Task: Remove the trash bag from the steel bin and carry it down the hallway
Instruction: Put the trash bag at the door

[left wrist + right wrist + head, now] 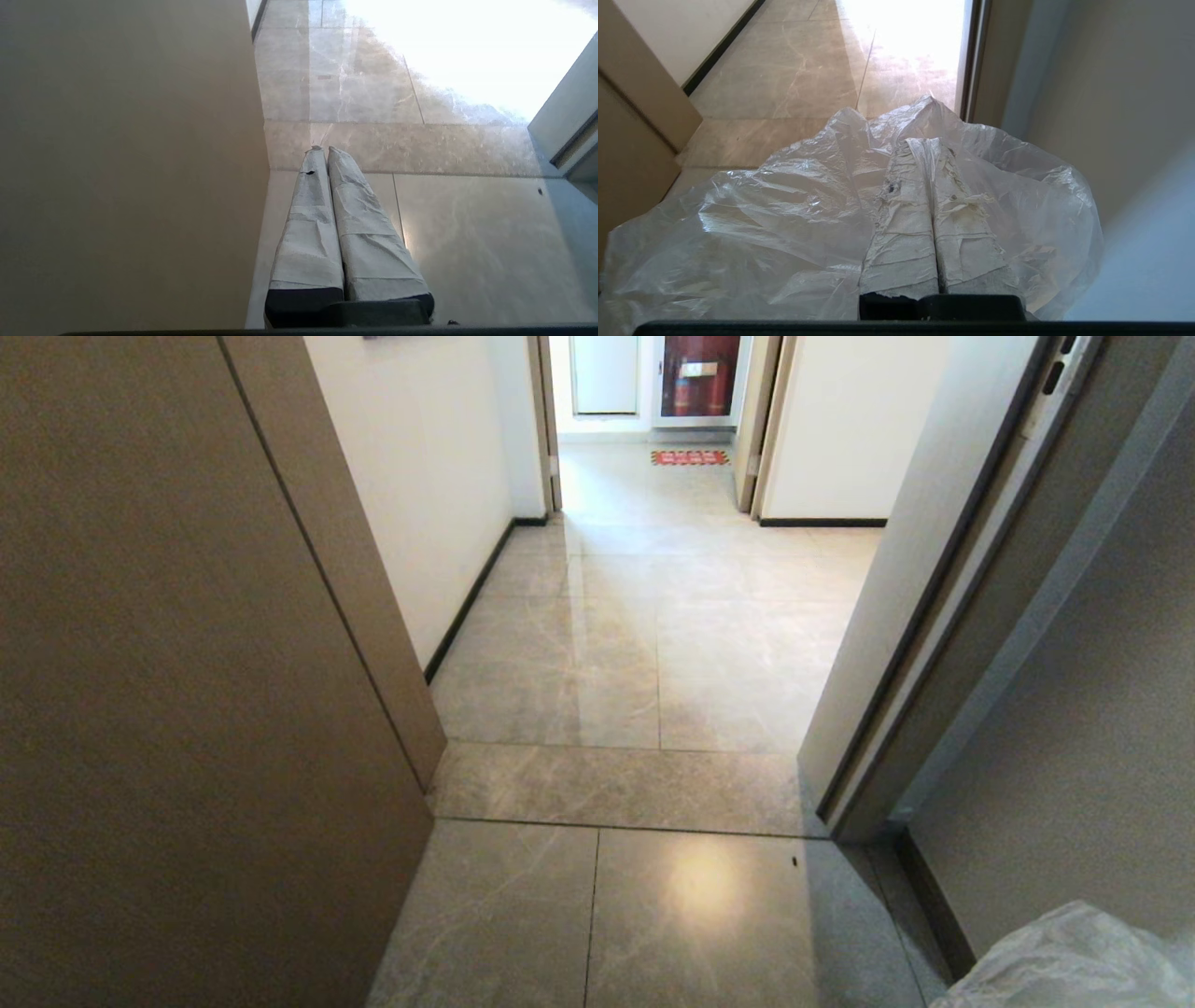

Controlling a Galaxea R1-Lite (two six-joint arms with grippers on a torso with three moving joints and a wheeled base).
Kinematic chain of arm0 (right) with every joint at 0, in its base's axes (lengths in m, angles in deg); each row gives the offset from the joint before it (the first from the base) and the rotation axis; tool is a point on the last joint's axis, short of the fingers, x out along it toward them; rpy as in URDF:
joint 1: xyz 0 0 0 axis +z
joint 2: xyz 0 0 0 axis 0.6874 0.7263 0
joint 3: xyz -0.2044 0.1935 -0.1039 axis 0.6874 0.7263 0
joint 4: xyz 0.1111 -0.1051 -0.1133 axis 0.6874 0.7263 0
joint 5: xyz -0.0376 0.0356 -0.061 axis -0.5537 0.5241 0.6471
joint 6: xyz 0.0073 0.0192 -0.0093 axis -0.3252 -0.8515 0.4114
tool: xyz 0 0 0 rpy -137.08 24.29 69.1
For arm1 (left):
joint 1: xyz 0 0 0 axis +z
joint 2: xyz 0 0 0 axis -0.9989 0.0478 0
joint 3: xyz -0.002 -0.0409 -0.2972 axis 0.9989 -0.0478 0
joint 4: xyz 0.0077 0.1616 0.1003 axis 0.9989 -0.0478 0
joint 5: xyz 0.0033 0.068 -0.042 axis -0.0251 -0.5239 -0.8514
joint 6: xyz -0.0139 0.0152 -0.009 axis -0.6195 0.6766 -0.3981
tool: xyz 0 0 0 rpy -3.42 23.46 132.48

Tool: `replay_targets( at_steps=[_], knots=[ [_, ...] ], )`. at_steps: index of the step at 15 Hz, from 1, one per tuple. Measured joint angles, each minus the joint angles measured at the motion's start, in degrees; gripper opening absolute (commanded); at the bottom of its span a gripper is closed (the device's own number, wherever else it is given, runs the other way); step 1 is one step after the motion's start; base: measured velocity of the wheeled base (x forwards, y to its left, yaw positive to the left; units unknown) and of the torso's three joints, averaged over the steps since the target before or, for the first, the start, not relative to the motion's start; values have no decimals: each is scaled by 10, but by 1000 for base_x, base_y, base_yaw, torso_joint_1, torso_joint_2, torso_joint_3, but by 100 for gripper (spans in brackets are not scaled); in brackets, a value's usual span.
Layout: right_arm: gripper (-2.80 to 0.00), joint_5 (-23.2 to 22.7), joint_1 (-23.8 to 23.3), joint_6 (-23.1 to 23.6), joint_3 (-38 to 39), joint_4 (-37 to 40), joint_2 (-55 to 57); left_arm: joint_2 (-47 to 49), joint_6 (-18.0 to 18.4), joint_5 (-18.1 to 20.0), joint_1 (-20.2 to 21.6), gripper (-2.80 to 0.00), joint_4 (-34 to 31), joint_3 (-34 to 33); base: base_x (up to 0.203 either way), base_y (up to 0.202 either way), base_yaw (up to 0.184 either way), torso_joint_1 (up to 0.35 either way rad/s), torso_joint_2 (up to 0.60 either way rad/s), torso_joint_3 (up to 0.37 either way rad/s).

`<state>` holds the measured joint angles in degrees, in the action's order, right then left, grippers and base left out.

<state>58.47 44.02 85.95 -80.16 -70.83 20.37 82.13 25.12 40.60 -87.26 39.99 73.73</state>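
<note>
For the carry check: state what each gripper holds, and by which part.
The right gripper is shut on the trash bag, pinching a gathered fold of its thin plastic; which part of the bag cannot be told. The left gripper is shut and holds nothing.

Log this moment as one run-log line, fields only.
stage: carrying | right claw: shut on trash bag | left claw: shut, empty | position: at doorway, hallway ahead | steel bin: not visible

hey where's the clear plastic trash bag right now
The thin, clear, crinkly plastic trash bag hangs pinched in the right tool, showing at the head view's lower right corner, beside the grey wall at the doorway.
</note>
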Motion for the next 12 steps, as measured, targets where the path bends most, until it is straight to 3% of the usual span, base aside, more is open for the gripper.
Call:
replay_targets(
  at_steps=[12],
  knots=[
    [-280,0,0,0,0,0,0,0,0,0,0,-280,0,0,193,0,1,2,3,2]
  ],
)
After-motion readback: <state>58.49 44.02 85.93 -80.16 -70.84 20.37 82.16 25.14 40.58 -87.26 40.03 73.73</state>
